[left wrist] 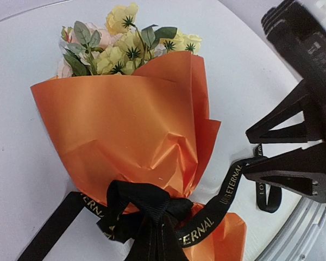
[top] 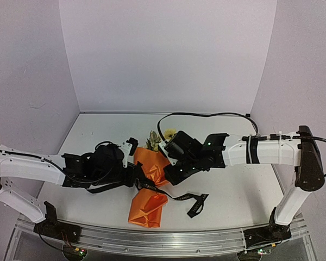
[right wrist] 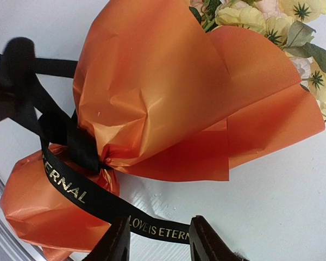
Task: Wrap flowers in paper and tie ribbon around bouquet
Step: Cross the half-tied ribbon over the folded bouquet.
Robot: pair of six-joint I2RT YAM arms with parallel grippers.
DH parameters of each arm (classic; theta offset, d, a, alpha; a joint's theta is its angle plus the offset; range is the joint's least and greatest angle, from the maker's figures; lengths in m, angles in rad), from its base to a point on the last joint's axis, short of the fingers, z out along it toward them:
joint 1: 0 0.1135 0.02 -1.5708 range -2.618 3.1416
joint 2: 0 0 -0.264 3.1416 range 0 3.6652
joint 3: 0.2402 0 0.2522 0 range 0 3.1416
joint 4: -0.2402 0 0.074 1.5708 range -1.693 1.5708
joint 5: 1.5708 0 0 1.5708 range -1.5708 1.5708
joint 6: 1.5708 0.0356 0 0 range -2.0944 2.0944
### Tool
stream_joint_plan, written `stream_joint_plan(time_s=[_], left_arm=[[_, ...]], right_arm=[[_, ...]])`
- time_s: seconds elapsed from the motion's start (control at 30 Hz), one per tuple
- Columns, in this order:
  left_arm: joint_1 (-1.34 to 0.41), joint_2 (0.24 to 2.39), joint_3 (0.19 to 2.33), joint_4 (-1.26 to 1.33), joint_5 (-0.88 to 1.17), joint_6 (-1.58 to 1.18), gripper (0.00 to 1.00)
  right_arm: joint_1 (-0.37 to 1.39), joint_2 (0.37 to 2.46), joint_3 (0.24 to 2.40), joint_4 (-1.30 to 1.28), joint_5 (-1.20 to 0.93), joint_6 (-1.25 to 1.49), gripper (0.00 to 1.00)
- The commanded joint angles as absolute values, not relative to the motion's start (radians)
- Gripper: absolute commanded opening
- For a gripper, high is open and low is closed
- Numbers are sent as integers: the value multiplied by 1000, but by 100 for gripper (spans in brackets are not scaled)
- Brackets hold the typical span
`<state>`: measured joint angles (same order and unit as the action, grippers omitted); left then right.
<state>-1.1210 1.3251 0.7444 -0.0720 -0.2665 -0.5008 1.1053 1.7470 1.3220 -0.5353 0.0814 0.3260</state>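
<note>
Ribbon (right wrist: 70,187) tied round bouquet (left wrist: 130,136)
Left gripper (left wrist: 152,239) is clenched on the knot (left wrist: 152,204); floppy, slick tail (right wrist: 98,204) is best pinched flat between right gripper's (right wrist: 160,225) spread jaws.

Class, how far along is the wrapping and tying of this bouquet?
Done: the orange paper wraps the flowers, which show at the wide end. The ribbon circles the narrow neck and is bunched into a knot there. In hand: the left pincer is shut at that knot, seemingly pinching the ribbon; one tail lies beneath the open right pincer. Left: probably pulling the knot snug and letting go.
</note>
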Motion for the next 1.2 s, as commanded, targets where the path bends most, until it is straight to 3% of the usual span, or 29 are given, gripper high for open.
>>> stream_joint_plan(time_s=[0.0, 0.33, 0.87, 1.17], left_arm=[[-1124, 1216, 681, -90, -280, -589, 0], [-1122, 1132, 546, -12, -231, -682, 0], [-1123, 1169, 481, 79, -135, -686, 0], [-1123, 1265, 502, 58, -13, -684, 0]], right_arm=[[1109, 1734, 1342, -506, 94, 330, 41], [1106, 1781, 1388, -494, 15, 319, 42], [1109, 2000, 1700, -641, -155, 276, 45], [1113, 2060, 1752, -699, -173, 280, 32]])
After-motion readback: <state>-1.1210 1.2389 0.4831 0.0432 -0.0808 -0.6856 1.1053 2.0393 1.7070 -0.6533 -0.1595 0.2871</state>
